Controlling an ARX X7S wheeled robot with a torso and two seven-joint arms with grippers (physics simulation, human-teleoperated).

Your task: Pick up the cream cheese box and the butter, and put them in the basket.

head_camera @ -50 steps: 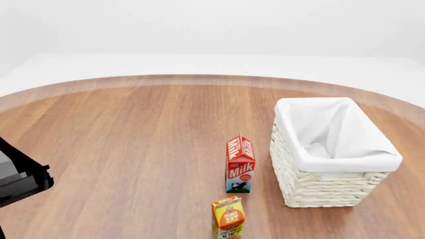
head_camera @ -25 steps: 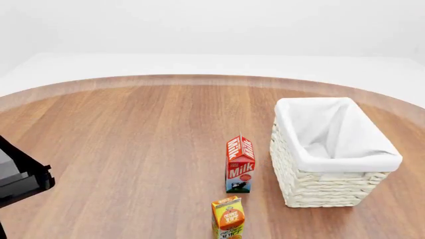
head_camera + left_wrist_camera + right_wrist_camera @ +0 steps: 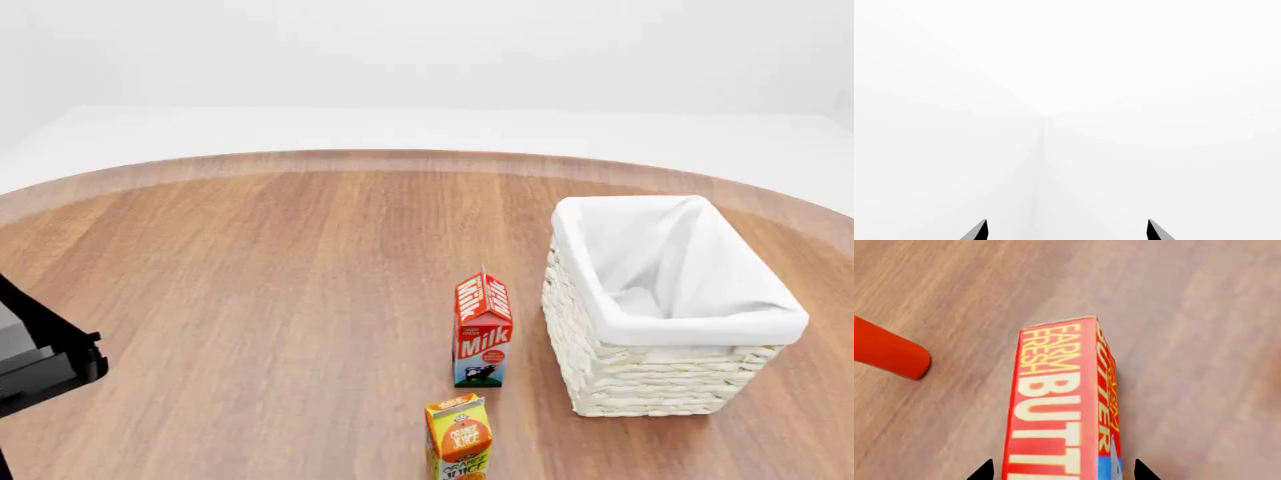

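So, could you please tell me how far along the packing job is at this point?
Nothing looks done yet: the basket shows only its white liner in the head view. In hand: the right hand has its fingertips on either side of the butter, which lies on the wooden table; whether it is gripped, I cannot tell. Left: placing the butter, then finding the cream cheese box, which appears in no view.
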